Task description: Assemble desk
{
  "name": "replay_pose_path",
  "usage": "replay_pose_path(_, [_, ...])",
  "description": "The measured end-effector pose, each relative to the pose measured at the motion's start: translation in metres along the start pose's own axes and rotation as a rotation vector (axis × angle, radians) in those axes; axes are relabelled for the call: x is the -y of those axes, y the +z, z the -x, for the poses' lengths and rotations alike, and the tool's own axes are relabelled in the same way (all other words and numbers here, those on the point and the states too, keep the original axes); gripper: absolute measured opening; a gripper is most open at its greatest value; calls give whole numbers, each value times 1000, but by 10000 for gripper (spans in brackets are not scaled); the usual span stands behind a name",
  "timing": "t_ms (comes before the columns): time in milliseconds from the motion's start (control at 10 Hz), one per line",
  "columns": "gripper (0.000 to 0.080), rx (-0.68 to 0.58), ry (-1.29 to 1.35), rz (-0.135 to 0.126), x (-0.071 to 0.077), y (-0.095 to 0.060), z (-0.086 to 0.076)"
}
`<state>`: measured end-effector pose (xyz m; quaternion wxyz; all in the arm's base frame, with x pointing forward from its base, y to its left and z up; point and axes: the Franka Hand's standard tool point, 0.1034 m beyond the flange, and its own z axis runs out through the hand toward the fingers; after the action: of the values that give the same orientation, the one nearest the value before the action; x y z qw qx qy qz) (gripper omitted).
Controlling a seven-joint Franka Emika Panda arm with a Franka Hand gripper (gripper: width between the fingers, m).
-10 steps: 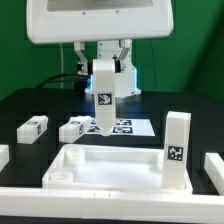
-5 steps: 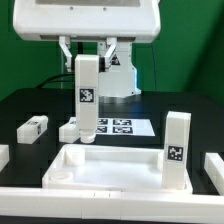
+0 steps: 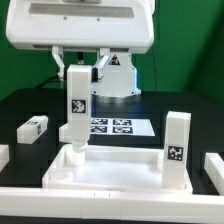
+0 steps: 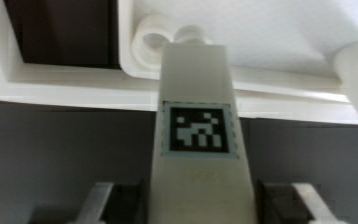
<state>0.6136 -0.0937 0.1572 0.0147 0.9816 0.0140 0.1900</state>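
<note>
Shifted leftward and lowered since earlier, the leg (image 3: pixel 76 110) is pinched upright by the hand (image 3: pixel 77 72); its lower end is seen at the tabletop (image 3: pixel 110 178) corner, lower left of centre.

Leg (image 4: pixel 197 85) clamped between gripper (image 4: pixel 199 200) fingers (image 4: pixel 101 200), tag (image 4: pixel 199 131) facing camera. Leg's far end at tabletop (image 4: pixel 78 78) corner, by round socket (image 4: pixel 155 35); contact unclear. Dark table (image 4: pixel 60 140) beside rim.
</note>
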Motion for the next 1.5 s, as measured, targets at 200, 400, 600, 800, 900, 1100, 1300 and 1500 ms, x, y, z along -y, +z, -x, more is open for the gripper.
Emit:
replay_pose_path(200, [290,-9,-28,5,-2,3,-9])
replay_pose_path(400, [290,-5,-25,5,-2,5,-7])
replay_pose_path(600, [291,-2,-38,6,-4,7,-6])
replay_pose_path(800, [290,1,-45,14,-13,15,-11])
replay_pose_path(900, [290,1,-45,16,-14,18,-12])
replay_pose_path(1100, [290,12,-44,16,-15,24,-8])
replay_pose_path(1300, [290,19,-44,16,-14,28,-5])
replay_pose_path(1500, [291,26,-45,14,-12,31,-1])
